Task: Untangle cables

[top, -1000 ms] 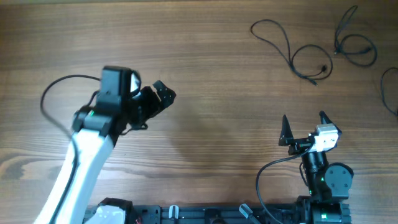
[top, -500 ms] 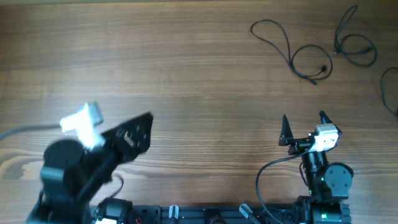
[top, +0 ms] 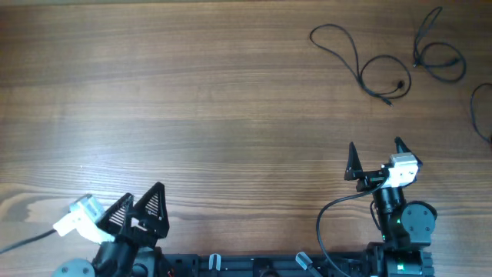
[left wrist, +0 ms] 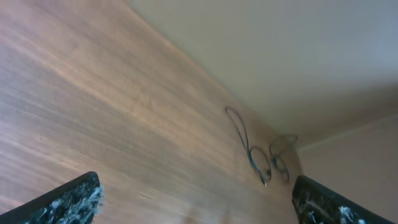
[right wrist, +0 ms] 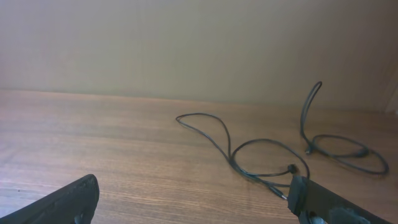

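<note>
Withdrawn from mid-bench since a second before, the left arm (top: 115, 227) was found at the near left corner, where most of it was cut off by the lower edge of the overhead view. Its jaws were spread wide and nothing was held between them. The right arm (top: 388, 196) was unchanged at the near right edge, its jaws likewise spread wide and empty. The cables were left at the far right of the bench (top: 192, 92), well apart from both arms: one long looping cord (top: 360, 65), a second cord (top: 427, 25) by the far corner, and a third cord (top: 471, 108) cut off by the right edge, so that its full run could not be made out. Only the fingertips (left wrist: 68, 202) were shown in each wrist view, at the lower corners. The plugs were too small to be made out clearly.
</note>
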### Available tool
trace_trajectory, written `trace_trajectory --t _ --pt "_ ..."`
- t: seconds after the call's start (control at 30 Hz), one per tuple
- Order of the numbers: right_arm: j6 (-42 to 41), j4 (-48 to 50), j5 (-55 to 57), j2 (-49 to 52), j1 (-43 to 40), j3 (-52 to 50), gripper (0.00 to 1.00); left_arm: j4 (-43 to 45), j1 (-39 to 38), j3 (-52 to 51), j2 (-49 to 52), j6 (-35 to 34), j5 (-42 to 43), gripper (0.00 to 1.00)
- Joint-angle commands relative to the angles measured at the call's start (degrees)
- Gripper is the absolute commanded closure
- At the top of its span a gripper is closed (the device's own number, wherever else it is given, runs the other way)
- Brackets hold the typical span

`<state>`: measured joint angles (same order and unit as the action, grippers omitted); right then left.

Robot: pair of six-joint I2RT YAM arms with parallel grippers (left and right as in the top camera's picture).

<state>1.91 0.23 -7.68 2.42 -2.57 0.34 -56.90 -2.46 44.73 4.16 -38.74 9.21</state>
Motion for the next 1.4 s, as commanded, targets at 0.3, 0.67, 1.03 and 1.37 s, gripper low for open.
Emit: trace_trajectory --t 0.3,0.67,1.03,1.37 --pt "1.11 0.31 -0.68 0.11 -0.31 -0.02 0.0 27.67 0.76 -18.84 -3.96 14.64 1.42 0.0" --pt "1.09 0.31 -0.68 0.11 -0.31 -0.02 0.0 46.56 0.7 -35.63 -3.96 22.08 1.4 0.0" --pt "1.11 0.31 -0.68 0.11 -0.31 -0.02 0.0 53.31 -1.31 -44.39 -3.96 28.55 0.9 0.0" --pt "1.09 0.31 -0.68 0.11 -0.31 -0.02 0.01 53.2 -1.29 -44.39 -3.96 35.32 1.2 0.0"
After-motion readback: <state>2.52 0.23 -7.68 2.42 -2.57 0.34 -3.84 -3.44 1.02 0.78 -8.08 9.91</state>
